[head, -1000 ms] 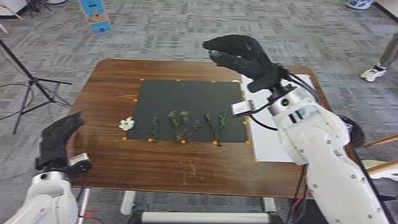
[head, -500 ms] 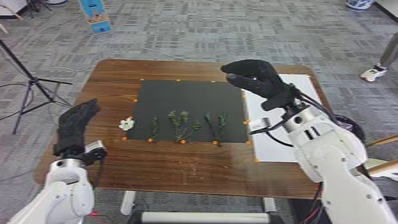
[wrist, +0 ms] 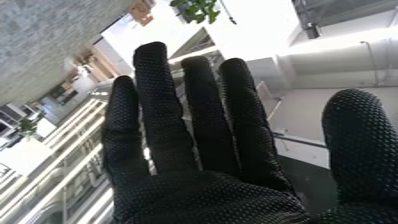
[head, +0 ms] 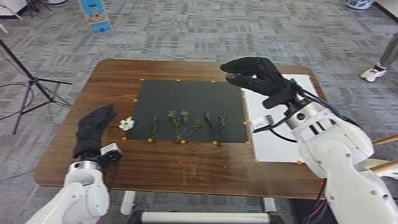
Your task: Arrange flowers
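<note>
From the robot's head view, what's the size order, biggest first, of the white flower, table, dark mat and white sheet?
1. Table
2. Dark mat
3. White sheet, partly hidden by an arm
4. White flower

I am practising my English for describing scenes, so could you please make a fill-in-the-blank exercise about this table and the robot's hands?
The flower at the left edge of the dark mat is coloured ____.
The sprigs lying on the mat are coloured ____.
The hand nearer to that flower is the robot's ____ one.
The right hand is holding ____.

Missing words: white; green; left; nothing.
</note>
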Robot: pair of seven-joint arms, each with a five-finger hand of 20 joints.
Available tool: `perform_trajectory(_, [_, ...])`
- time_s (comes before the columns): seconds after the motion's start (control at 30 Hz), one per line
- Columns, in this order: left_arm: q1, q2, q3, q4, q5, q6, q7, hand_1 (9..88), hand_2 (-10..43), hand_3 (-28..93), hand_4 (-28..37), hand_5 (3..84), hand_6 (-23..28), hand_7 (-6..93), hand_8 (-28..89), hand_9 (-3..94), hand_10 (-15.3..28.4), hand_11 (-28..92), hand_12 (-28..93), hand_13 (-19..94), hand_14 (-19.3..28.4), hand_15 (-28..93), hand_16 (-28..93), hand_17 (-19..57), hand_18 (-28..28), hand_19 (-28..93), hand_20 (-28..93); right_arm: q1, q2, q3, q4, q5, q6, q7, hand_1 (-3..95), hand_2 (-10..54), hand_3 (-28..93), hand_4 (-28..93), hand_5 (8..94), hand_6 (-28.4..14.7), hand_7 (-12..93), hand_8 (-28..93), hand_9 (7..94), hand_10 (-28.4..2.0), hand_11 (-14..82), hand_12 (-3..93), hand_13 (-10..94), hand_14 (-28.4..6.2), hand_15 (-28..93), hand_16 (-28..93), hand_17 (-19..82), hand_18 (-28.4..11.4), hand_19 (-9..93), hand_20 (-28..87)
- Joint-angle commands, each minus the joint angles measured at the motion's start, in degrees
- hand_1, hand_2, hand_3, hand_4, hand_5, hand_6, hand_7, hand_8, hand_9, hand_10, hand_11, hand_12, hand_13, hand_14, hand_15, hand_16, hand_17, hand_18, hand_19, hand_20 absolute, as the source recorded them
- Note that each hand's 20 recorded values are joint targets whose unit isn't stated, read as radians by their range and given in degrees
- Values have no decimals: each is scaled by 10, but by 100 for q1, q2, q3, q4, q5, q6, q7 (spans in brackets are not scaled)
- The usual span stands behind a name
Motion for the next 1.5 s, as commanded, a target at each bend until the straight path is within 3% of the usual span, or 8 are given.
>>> perform_trajectory(0.03, [-207,-215,181,71,-98,-117,-34,300,156,733,-272,490,29,182,-95,503,129,203,99,397,113,123,-39,155,59,39,190,111,-28,1,-48,-131,-113,-125,196,136,605,-167,496,-32,183,-111,537,-146,86,137,447,-188,377,271,109,-221,546,495])
perform_trajectory(0.17, [-262,-265,231,83,-155,-109,-13,299,156,734,-272,491,30,183,-95,503,129,204,100,397,113,123,-39,155,59,39,190,130,-56,17,-46,-142,-207,-161,196,137,606,-168,496,-32,183,-111,535,-145,85,138,447,-188,377,271,108,-221,546,496])
perform_trajectory(0.27, [-293,-341,267,99,-269,-137,3,298,155,736,-271,492,30,182,-95,504,130,204,101,398,113,123,-38,155,59,39,190,146,-71,34,-54,-174,-306,-221,197,137,604,-168,496,-32,183,-111,534,-146,85,138,446,-188,376,271,108,-220,545,495])
perform_trajectory(0.6, [-346,-534,384,122,-374,-156,38,298,153,736,-271,492,29,183,-94,506,130,206,102,400,114,124,-38,155,61,43,191,214,-80,36,-45,-226,-427,-304,196,139,605,-168,496,-32,183,-112,522,-145,81,138,442,-189,375,270,106,-219,545,495])
perform_trajectory(0.93, [-450,-722,571,159,-334,-225,19,298,153,736,-272,493,30,184,-94,506,130,206,103,401,115,124,-38,155,62,43,191,266,-112,-18,-14,-231,-480,-345,197,141,604,-168,497,-31,184,-112,519,-145,80,138,441,-189,375,269,105,-218,546,496])
perform_trajectory(1.17, [-518,-764,601,178,-304,-238,-11,297,152,736,-271,491,29,184,-94,507,130,207,104,401,115,124,-38,155,62,44,192,259,-137,-31,-5,-232,-558,-355,195,142,605,-168,497,-31,185,-112,518,-145,80,138,441,-189,376,269,105,-219,546,496])
perform_trajectory(1.3, [-468,-731,494,77,-265,-221,11,297,152,737,-271,492,29,184,-94,506,129,206,105,400,115,124,-37,153,62,44,192,202,-136,4,-33,-208,-553,-374,193,142,607,-168,497,-31,184,-112,517,-145,80,138,441,-189,375,269,105,-219,547,497])
perform_trajectory(1.5, [-431,-630,247,-225,-235,-206,199,293,149,740,-272,493,29,185,-95,508,130,206,105,399,115,123,-37,150,62,41,190,173,-148,33,-23,-226,-590,-369,192,141,607,-167,496,-31,184,-112,516,-145,80,139,441,-189,375,269,105,-219,547,498])
